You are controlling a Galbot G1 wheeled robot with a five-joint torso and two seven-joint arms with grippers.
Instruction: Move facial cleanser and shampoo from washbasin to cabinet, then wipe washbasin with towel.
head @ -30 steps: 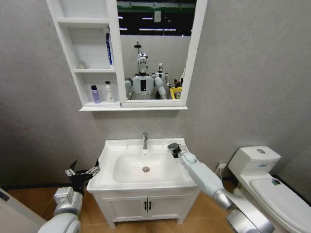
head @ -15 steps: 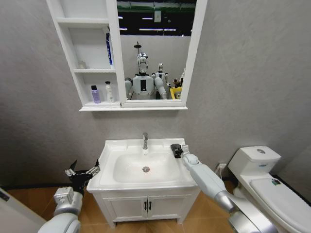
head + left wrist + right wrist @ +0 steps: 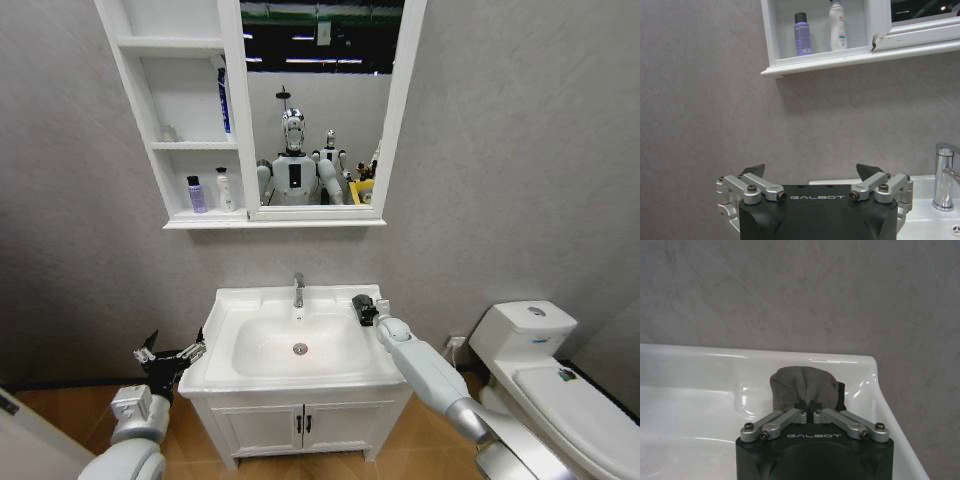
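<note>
My right gripper [image 3: 365,311] rests on the back right corner of the washbasin [image 3: 216,340] rim. It is shut on the dark grey towel [image 3: 360,304], which the right wrist view shows as a bunched towel [image 3: 800,386] pressed on the white washbasin [image 3: 690,365] rim ahead of that gripper [image 3: 810,406]. In the cabinet [image 3: 135,120], a purple bottle [image 3: 197,194] and a white bottle [image 3: 226,189] stand on the lowest shelf. A blue-and-white tube [image 3: 224,100] stands one shelf higher. I cannot tell which is the shampoo and which the facial cleanser. My left gripper [image 3: 170,352] hangs open left of the basin.
A chrome tap [image 3: 298,290] stands at the basin's back edge. Below is the two-door vanity [image 3: 300,425]. A white toilet [image 3: 530,350] stands close on the right. The mirror [image 3: 320,100] hangs beside the cabinet. The left wrist view shows both bottles [image 3: 802,34] above the open left gripper [image 3: 810,170].
My right gripper has closed on the towel at the basin's back rim. The left arm has not moved.
</note>
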